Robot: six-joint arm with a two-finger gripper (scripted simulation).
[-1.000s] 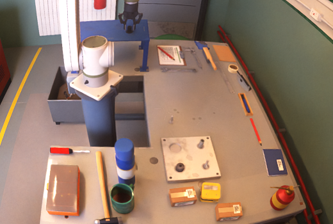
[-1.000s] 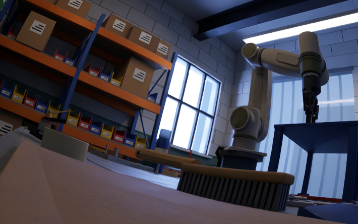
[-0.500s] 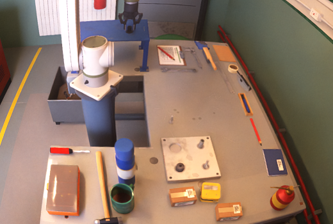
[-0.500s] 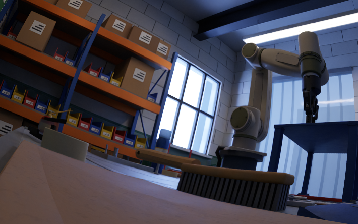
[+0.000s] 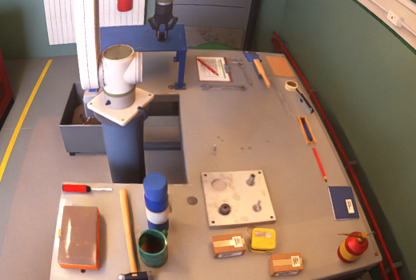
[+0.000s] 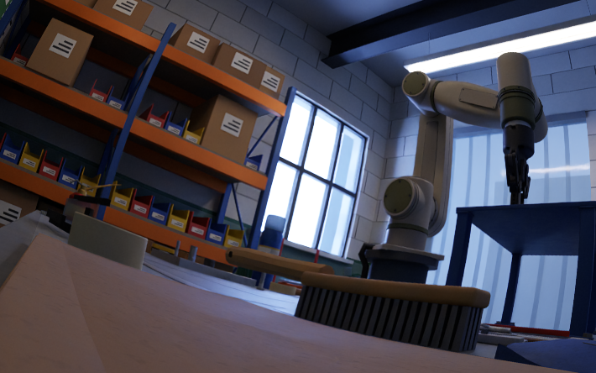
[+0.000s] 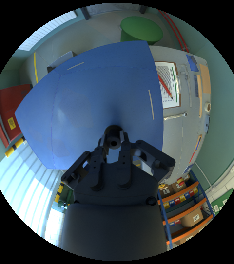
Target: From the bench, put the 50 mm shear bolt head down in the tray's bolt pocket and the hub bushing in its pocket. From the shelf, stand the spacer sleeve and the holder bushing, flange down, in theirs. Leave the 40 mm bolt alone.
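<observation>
The holder bushing (image 7: 113, 140), a small dark cylinder with a bore, stands on the blue shelf (image 5: 143, 38) and is partly hidden between my fingers; the side camera barely shows it. My gripper (image 7: 113, 138) (image 5: 161, 37) (image 6: 518, 197) points straight down and is closed on this bushing at the shelf surface. On the bench, the grey tray (image 5: 237, 197) holds a dark bushing (image 5: 224, 209) in its near left pocket, a bolt (image 5: 257, 206) to its right and a grey sleeve (image 5: 251, 179) in the far right pocket. Its far left round pocket is empty. A short bolt (image 5: 214, 149) stands on the bench beyond the tray.
The robot's blue pedestal (image 5: 124, 144) stands left of the bench cut-out. A clipboard (image 5: 213, 68), wrench (image 5: 223, 87) and brush (image 5: 258, 67) lie on the bench to the right of the shelf. Boxes (image 5: 228, 245), a mug (image 5: 152, 247) and a blue-white cylinder (image 5: 156, 202) crowd the near edge.
</observation>
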